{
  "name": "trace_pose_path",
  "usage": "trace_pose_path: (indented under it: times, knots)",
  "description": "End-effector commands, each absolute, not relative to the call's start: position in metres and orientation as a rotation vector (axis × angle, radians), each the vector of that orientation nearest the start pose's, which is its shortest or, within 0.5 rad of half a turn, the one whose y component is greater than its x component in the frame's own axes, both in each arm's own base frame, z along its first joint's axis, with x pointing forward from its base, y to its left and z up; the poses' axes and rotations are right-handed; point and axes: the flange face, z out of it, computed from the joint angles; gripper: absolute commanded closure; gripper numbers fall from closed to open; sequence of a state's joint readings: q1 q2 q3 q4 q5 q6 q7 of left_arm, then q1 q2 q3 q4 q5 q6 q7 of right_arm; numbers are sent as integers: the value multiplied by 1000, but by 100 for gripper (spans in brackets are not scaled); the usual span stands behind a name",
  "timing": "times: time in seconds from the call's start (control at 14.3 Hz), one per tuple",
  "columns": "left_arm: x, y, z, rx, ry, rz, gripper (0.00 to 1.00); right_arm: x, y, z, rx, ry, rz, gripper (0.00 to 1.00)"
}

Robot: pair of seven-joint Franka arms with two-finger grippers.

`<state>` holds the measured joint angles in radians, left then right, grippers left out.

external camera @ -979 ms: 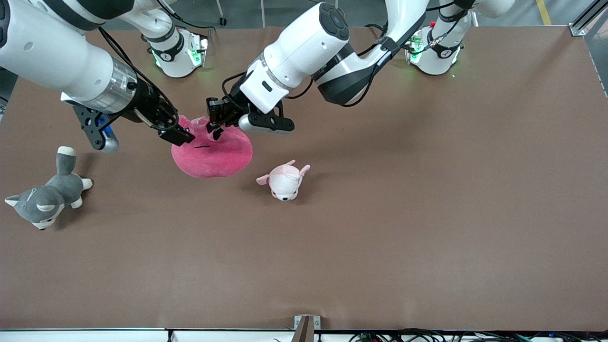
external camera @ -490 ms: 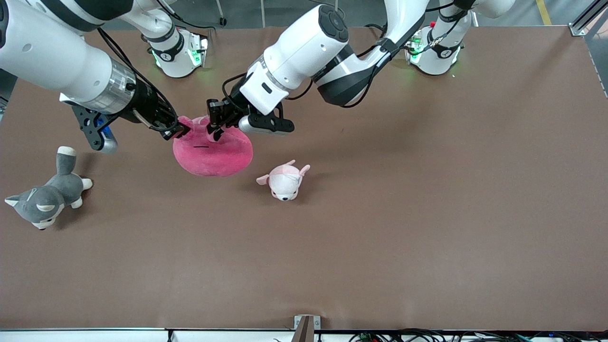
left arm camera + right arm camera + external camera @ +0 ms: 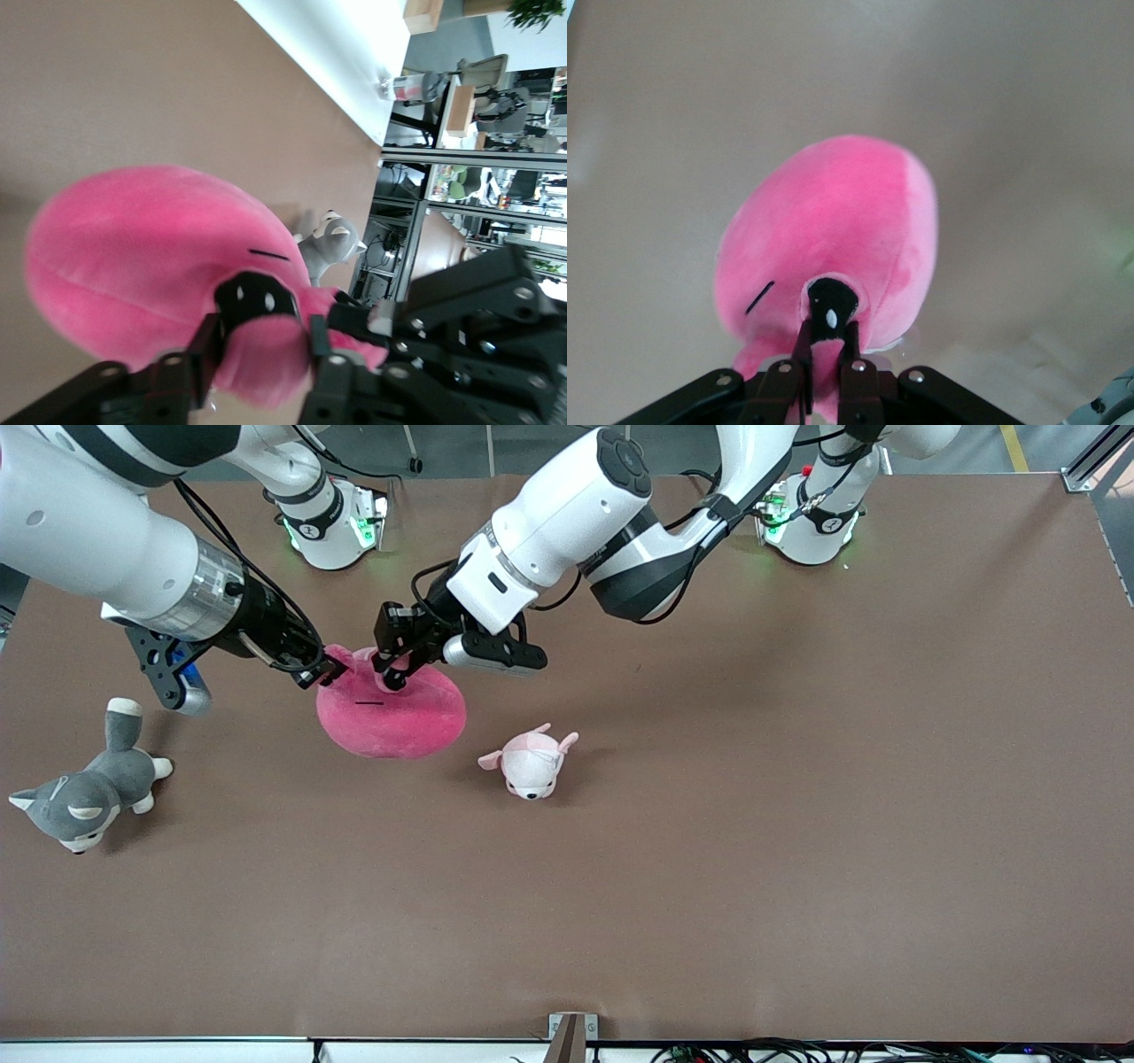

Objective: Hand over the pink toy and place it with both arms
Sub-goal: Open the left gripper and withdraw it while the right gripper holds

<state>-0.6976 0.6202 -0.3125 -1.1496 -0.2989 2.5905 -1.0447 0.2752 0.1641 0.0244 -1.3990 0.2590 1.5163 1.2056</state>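
Hot-pink plush fills the middle of the scene: the pink toy (image 3: pixel 392 716), a rounded blob with a thin line mouth and a bulging dark eye, is held by one of two robot tools over the brown surface (image 3: pixel 709 824), toward the right arm's end of it. The left tool (image 3: pixel 390 669), on the white arm that reaches in from the base at the front view's upper right, is opening at the toy's top edge, letting go of it; in the left wrist view its two black fingers (image 3: pixel 205 354) stand apart around pink fabric just beside the dark eye. The right tool (image 3: pixel 317 673), on the arm that comes from the base at that view's upper left, is closed on the toy's upper edge at the end toward the husky; in the right wrist view its narrow fingers (image 3: pixel 803 341) pinch the plush right at the dark eye, nearly touching each other. A pale pink-and-white puppy plush (image 3: pixel 530 762) lies on the surface near the pink toy, nearer to the front camera and toward the left arm's end. A grey-and-white husky plush (image 3: pixel 84 793) lies well apart from it at the right arm's end of the surface, also nearer to the front camera.
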Motion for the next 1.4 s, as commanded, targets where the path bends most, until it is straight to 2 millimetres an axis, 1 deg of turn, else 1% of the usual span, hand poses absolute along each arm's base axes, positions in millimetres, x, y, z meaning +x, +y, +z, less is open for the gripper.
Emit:
trace_pose_path:
  times: [0.0, 0.14, 0.21, 0.28, 0.35, 0.42, 0.56, 0.63, 0.77, 0.84, 0.98, 1.05, 1.12, 1.26, 1.33]
  knots:
    - [482, -601, 574, 2176, 383, 144, 0, 569, 175, 609, -2693, 1186, 329, 100]
    - [480, -588, 593, 2189, 378, 148, 0, 575, 150, 600, -2726, 1120, 355, 100]
    - [482, -577, 605, 2227, 372, 136, 0, 579, 135, 588, -2733, 1103, 369, 100]
    - [486, -561, 615, 2273, 372, 123, 0, 583, 118, 573, -2742, 1091, 386, 100]
    - [485, -548, 628, 2312, 359, 135, 0, 586, 103, 560, -2740, 1087, 390, 99]
    - [486, -533, 640, 2377, 338, 162, 0, 589, 87, 540, -2736, 1089, 400, 99]
    - [483, -499, 664, 2505, 276, 200, 0, 590, 71, 508, -2741, 1073, 414, 99]
    - [480, -479, 673, 2578, 215, 193, 0, 589, 63, 495, -2741, 1070, 420, 99]
    - [478, -430, 695, 2698, 84, 179, 0, 585, 52, 466, -2757, 1020, 449, 99]
    - [479, -402, 706, 2745, 47, 169, 0, 582, 46, 450, -2755, 1028, 459, 99]
    - [479, -353, 726, 2813, 19, 147, 0, 576, 39, 422, -2767, 986, 467, 99]
    - [477, -328, 731, 2856, -11, 115, 0, 575, 31, 405, -2768, 981, 476, 99]
    - [477, -305, 734, 2891, -49, 84, 0, 573, 24, 394, -2770, 966, 484, 99]
    - [483, -258, 735, 2932, -91, 69, 0, 574, 13, 370, -2770, 943, 523, 99]
    - [486, -237, 731, 2949, -123, 68, 0, 574, 8, 360, -2767, 947, 536, 98]
